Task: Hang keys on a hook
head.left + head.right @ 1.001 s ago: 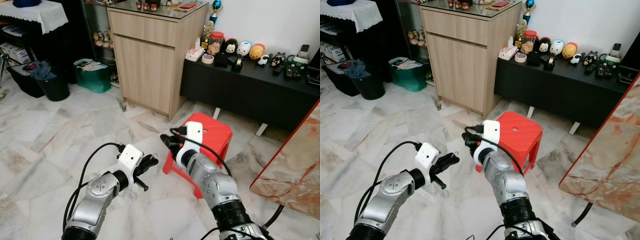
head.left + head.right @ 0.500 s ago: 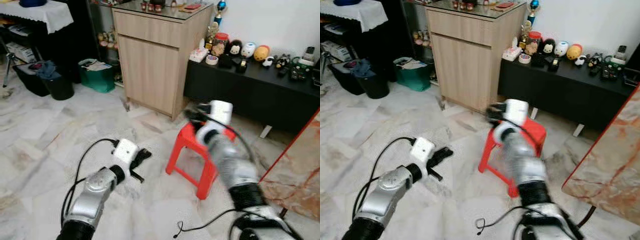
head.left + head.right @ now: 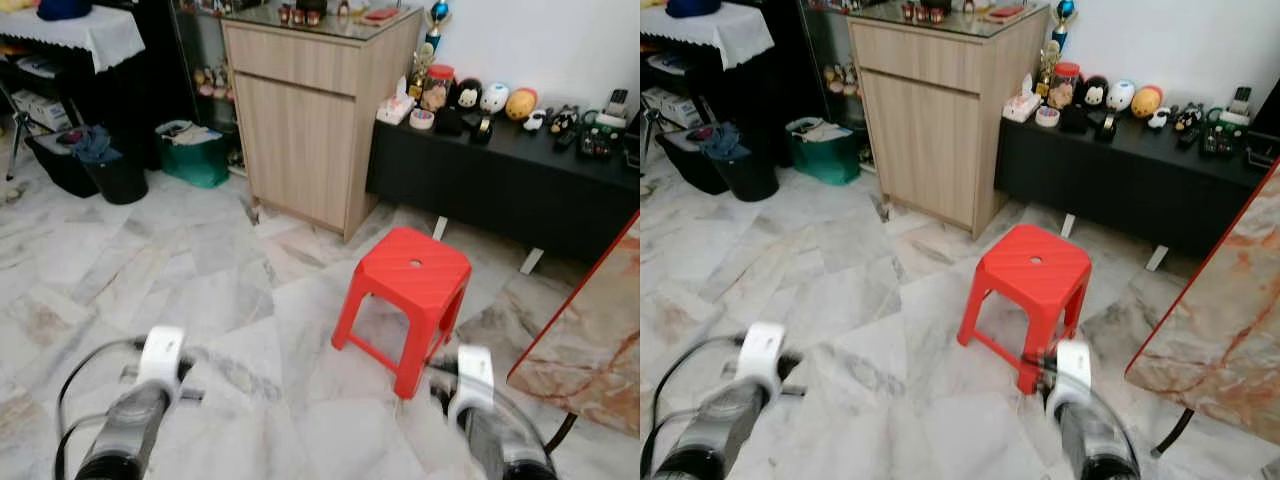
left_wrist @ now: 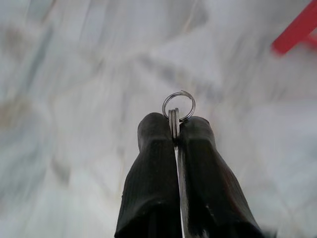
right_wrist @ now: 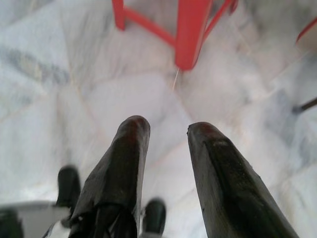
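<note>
In the left wrist view my left gripper (image 4: 174, 130) is shut on a silver key ring (image 4: 179, 106) that pokes out from between the black fingertips, above blurred marble floor. My left arm (image 3: 135, 415) hangs low at the bottom left of the left eye view, blurred. Low at the bottom right is my right arm (image 3: 478, 400), close to the red stool (image 3: 412, 280). The right wrist view has my right gripper (image 5: 166, 134) open with nothing between its fingers, pointing at the floor by a stool leg (image 5: 190, 32).
A wooden cabinet (image 3: 310, 120) stands ahead. To its right is a low black bench (image 3: 500, 175) with toys and remotes. A marble tabletop edge (image 3: 590, 330) juts in at the right. Bins and a green bag (image 3: 190, 150) line the left wall.
Both arms have dropped from in front of me to the bottom of the eye views. The right arm came down off the stool's height. The camera has shifted slightly.
</note>
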Robot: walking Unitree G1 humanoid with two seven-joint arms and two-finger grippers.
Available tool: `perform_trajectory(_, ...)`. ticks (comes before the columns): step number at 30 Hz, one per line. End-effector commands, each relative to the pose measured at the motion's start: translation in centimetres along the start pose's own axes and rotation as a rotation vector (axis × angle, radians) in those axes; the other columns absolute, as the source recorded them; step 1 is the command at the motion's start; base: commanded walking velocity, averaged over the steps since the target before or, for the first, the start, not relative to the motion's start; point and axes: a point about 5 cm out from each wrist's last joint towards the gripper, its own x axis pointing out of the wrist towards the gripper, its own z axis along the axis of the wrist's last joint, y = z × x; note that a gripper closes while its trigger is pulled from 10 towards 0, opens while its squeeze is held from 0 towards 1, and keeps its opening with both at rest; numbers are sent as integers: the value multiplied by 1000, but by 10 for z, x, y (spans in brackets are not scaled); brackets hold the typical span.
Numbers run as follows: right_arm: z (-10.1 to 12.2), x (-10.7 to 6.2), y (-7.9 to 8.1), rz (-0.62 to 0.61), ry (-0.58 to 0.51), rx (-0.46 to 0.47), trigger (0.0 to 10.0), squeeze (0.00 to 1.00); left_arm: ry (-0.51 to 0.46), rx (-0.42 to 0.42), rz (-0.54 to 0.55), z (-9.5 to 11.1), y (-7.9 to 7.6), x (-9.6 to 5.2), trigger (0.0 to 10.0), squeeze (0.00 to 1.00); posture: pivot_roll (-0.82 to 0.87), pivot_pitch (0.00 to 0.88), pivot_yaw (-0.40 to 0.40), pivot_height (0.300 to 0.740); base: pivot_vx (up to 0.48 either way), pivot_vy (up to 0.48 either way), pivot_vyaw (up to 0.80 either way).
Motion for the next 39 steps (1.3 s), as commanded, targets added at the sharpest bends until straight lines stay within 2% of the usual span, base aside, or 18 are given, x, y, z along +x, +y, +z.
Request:
perform_trajectory(1, -8, 0, 4, 0, 16, -15, 10000, 0, 80, -57, 49, -24, 2, -4, 10000, 0, 103, 0, -14, 740, 0, 0, 0)
perform_trajectory(3, -19, 0, 8, 11, 44, -23, 10000, 0, 123, -70, 61, -38, 1, -7, 10000, 0, 107, 0, -9, 740, 0, 0, 0)
perform_trajectory(4, -19, 0, 8, 11, 44, -23, 10000, 0, 123, -70, 61, -38, 1, -7, 10000, 0, 107, 0, -9, 740, 0, 0, 0)
perform_trajectory(5, -28, -1, 13, 31, 69, -16, 10000, 0, 166, -71, 66, -52, -1, -11, 10000, 0, 105, 0, 0, 740, 0, 0, 0)
perform_trajectory(9, -39, -2, 16, 39, 96, -22, 10000, 0, 225, -60, 68, -70, -6, -16, 10000, 0, 100, 0, 18, 740, 0, 0, 0)
perform_trajectory(14, -46, -3, 13, 24, 120, -33, 10000, 0, 239, -69, 66, -77, -9, -18, 10000, 0, 93, 0, 21, 740, 0, 0, 0)
perform_trajectory(19, -52, -4, 8, -19, 140, 1, 10000, 0, 241, -73, 57, -78, -14, -18, 10000, 0, 88, 0, 15, 740, 0, 0, 0)
perform_trajectory(23, -54, -4, 9, -4, 140, -9, 10000, 0, 235, -86, 60, -79, -11, -18, 10000, 0, 96, 0, 4, 740, 0, 0, 0)
perform_trajectory(26, -66, -7, 7, -12, 170, -20, 10000, 0, 249, -93, 60, -87, -9, -22, 10000, 0, 69, 0, 23, 740, 0, 0, 0)
perform_trajectory(28, -73, -9, 3, -19, 173, 18, 10000, 0, 271, -73, 46, -95, -9, -26, 10000, 0, 36, 0, 39, 740, 0, 0, 0)
perform_trajectory(32, -91, -16, -6, -36, 214, 22, 10000, 0, 315, -62, 44, -112, -16, -34, 10000, 0, 0, 0, 53, 740, 0, 0, -773)
perform_trajectory(35, -98, -19, -11, -58, 229, 25, 10000, 0, 324, -48, 36, -115, -18, -36, 10000, 0, 5, 0, 46, 740, 0, -187, -773)
perform_trajectory(37, -103, -21, -19, -75, 235, 31, 10000, 0, 310, -56, 29, -112, -26, -34, 10000, 0, 11, 0, 29, 740, 0, -352, 0)
perform_trajectory(39, -103, -21, -19, -75, 235, 30, 10000, 0, 306, -59, 28, -111, -27, -33, 10000, 0, 11, 0, 29, 740, 0, -352, 0)
